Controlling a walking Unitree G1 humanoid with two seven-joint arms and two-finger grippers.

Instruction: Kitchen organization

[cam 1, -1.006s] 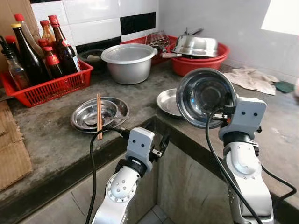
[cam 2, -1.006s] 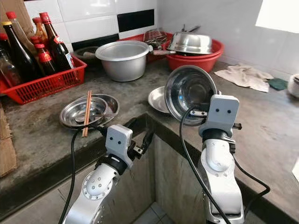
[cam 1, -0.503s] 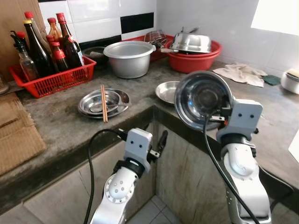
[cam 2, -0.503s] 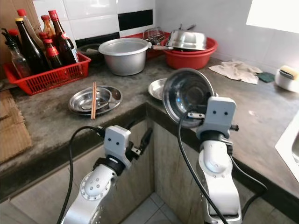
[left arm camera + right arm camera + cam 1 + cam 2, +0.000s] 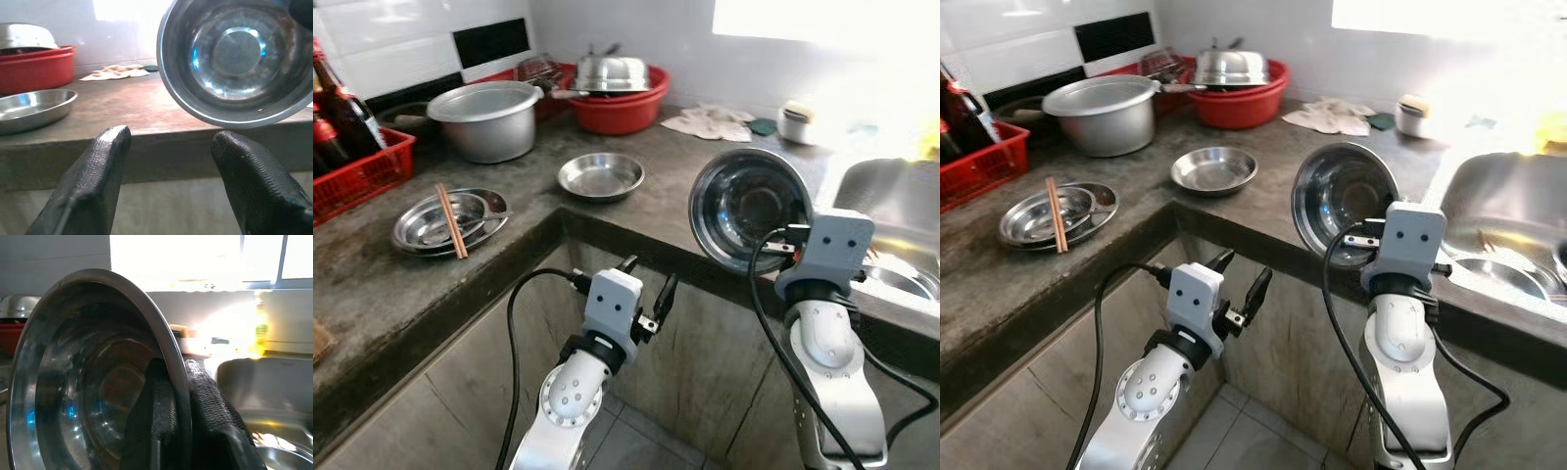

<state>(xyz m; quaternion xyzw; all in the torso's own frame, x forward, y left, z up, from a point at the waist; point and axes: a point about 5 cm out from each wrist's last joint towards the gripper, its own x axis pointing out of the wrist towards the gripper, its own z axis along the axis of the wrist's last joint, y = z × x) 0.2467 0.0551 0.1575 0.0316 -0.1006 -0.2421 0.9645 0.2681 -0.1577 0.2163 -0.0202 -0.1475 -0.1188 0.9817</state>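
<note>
Head views: right gripper [image 5: 790,238] raised before the counter [image 5: 372,284], pinching the rim of a steel bowl [image 5: 751,209] held on edge, hollow facing the camera, sink [image 5: 1508,211] just beyond it; left gripper [image 5: 648,294] lower, below the counter edge, fingers parted and holding nothing, with a steel plate [image 5: 600,176] on the counter beyond it. Left wrist view: the two fingers [image 5: 93,176] spread wide, bowl [image 5: 239,54] up ahead of them, plate [image 5: 29,107] off to one side. Right wrist view: both fingers [image 5: 159,416] clamp the bowl's rim [image 5: 146,323] between them, sink [image 5: 274,382] behind.

1 steel bowl [image 5: 750,208], 1 steel plate [image 5: 600,176], 2 stacked dishes [image 5: 445,221], 2 chopsticks [image 5: 451,208], 1 pot [image 5: 486,119], 1 red basin [image 5: 619,100], 1 rag [image 5: 713,122].
</note>
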